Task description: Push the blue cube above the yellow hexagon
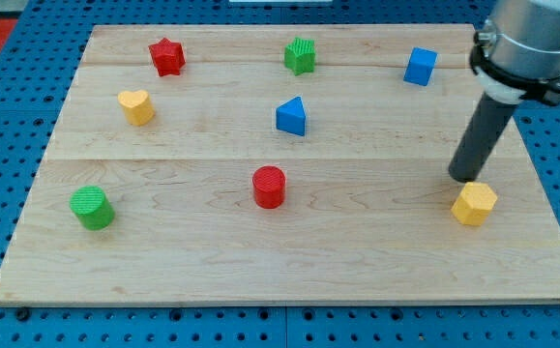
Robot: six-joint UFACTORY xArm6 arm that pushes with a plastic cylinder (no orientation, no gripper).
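Note:
The blue cube [420, 67] sits near the view's top right of the wooden board [212, 261]. The yellow hexagon [474, 204] lies at the view's right, lower down. My tip [462, 178] rests on the board just above and slightly left of the yellow hexagon, touching or almost touching it. The blue cube is well above my tip, toward the view's top and slightly left.
Also on the board: a red star [166, 56], a green star-like block [300, 55], a yellow heart [136, 106], a blue triangle [291, 117], a red cylinder [269, 187] and a green cylinder [92, 208]. The arm's grey body [531, 39] hangs over the top right corner.

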